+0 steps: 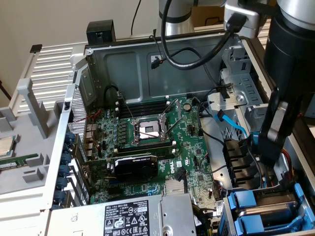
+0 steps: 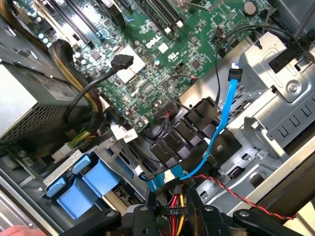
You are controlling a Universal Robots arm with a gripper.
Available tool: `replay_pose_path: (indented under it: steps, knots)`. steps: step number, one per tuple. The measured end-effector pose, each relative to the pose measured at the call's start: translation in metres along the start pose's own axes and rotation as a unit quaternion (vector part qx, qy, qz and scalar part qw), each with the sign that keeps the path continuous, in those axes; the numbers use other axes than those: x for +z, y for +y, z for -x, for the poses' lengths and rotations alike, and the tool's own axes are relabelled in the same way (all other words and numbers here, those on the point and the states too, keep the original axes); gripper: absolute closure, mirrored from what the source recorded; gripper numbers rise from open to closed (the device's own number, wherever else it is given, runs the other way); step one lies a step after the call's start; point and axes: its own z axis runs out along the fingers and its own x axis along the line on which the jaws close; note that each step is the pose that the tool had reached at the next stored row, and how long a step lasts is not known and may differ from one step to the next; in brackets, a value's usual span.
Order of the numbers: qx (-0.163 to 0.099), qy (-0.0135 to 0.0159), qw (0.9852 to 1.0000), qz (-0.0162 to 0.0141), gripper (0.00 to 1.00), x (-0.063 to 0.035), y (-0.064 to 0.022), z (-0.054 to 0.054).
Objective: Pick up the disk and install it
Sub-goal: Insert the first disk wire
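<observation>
The disk (image 1: 271,206), grey metal between bright blue carrier tabs, lies in the drive bay at the case's front corner, at the exterior view's lower right. The wrist view shows its blue tabs (image 2: 92,183). My gripper (image 1: 266,158) hangs just above and behind the bay, among the cables. In the wrist view the gripper (image 2: 172,210) has its black fingers (image 2: 147,212) on either side of a black power connector (image 2: 173,212) with red and yellow wires. A blue data cable's plug (image 2: 160,183) lies just past the fingertips.
The open tower case (image 1: 147,64) holds the green motherboard (image 1: 147,142), a black graphics card (image 1: 135,164) and the power supply (image 1: 133,216). Black fan housings (image 1: 238,160) and a blue cable (image 1: 231,125) crowd the gripper. A second blue carrier (image 1: 246,227) sits below the disk.
</observation>
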Motion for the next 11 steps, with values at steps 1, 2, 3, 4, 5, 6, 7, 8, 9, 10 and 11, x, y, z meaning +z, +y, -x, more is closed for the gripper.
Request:
replay_pose_path:
  steps: [1,2,3,4,5,6,7,8,9,10,11]
  knots:
    - [0.0,0.0007,1.0,-0.0015,0.65,-0.0003,0.0002,0.0002]
    - [0.0,0.0014,1.0,-0.0032,0.65,-0.0006,0.0008,0.0003]
    - [0.0,0.002,1.0,-0.0047,0.65,-0.001,0.0014,0.0006]
    - [0.0,0.0023,1.0,-0.0063,0.65,-0.0012,0.002,0.0008]
    - [0.0,0.0026,1.0,-0.0079,0.65,-0.0014,0.0024,0.0009]
    - [-0.001,0.0028,1.0,-0.0094,0.65,-0.0014,0.0027,0.0008]
    - [-0.001,0.003,0.9999,-0.0108,0.65,-0.0013,0.003,0.0007]
    - [-0.001,0.0028,0.9999,-0.0116,0.65,-0.0013,0.0032,0.0005]
    - [-0.001,0.0024,0.9999,-0.0123,0.65,-0.0014,0.0034,0.0003]
    - [-0.001,0.002,0.9999,-0.0128,0.65,-0.0014,0.0035,0.0002]
    - [-0.001,0.0017,0.9999,-0.0131,0.65,-0.0014,0.0036,0.0002]
